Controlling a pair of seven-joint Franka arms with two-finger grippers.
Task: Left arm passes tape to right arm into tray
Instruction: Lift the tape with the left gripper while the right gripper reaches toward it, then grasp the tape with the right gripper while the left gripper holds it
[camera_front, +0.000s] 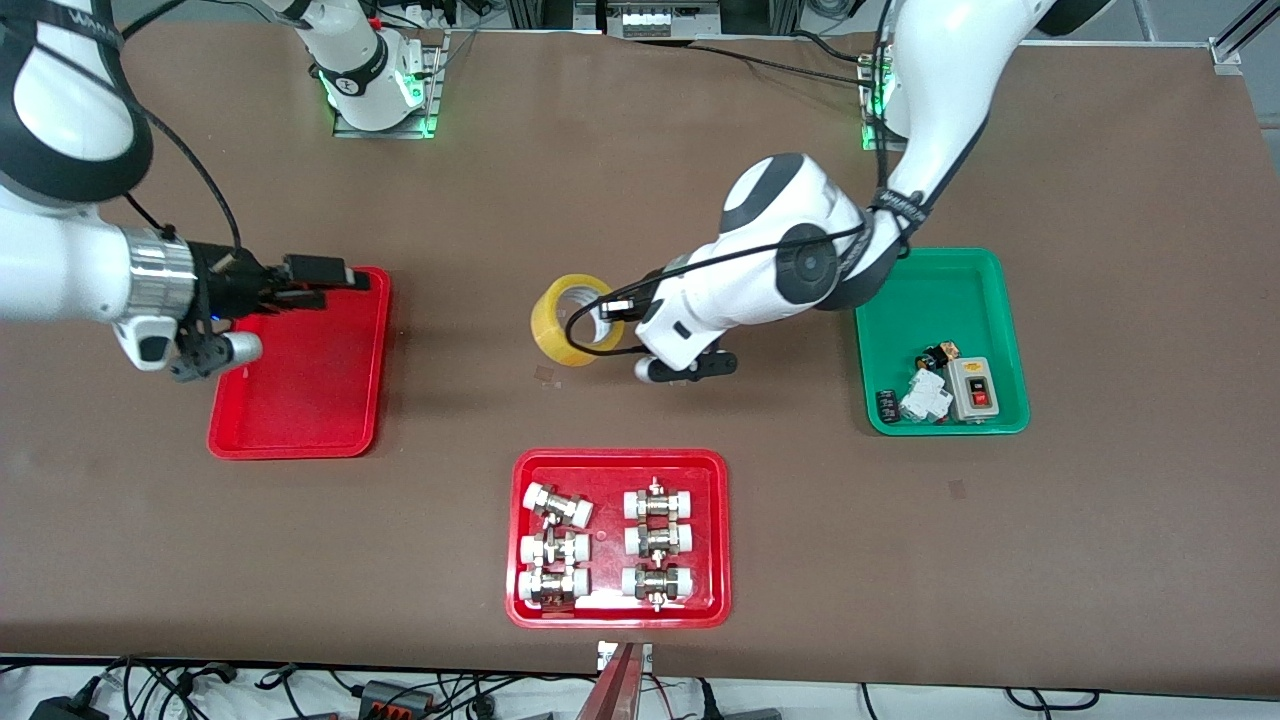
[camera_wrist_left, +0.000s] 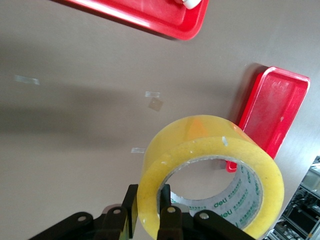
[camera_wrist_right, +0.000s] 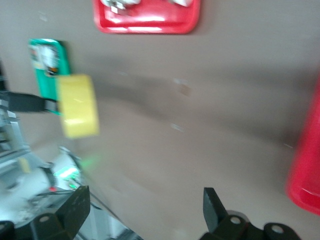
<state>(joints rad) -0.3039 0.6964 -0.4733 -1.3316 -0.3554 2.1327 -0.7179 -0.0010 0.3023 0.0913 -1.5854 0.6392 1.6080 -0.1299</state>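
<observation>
Left tool (camera_wrist_left: 147, 212) grips tape (camera_front: 572, 320) aloft; right tool (camera_wrist_right: 145, 210) spread.

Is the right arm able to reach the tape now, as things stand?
Probably yes. The tape is held up over bare table in the left gripper. The right gripper is open over the plain red tray, and nothing stands between them.

Yellow tape (camera_front: 572, 319) held tilted above table; red tray (camera_front: 300, 400) empty.
</observation>
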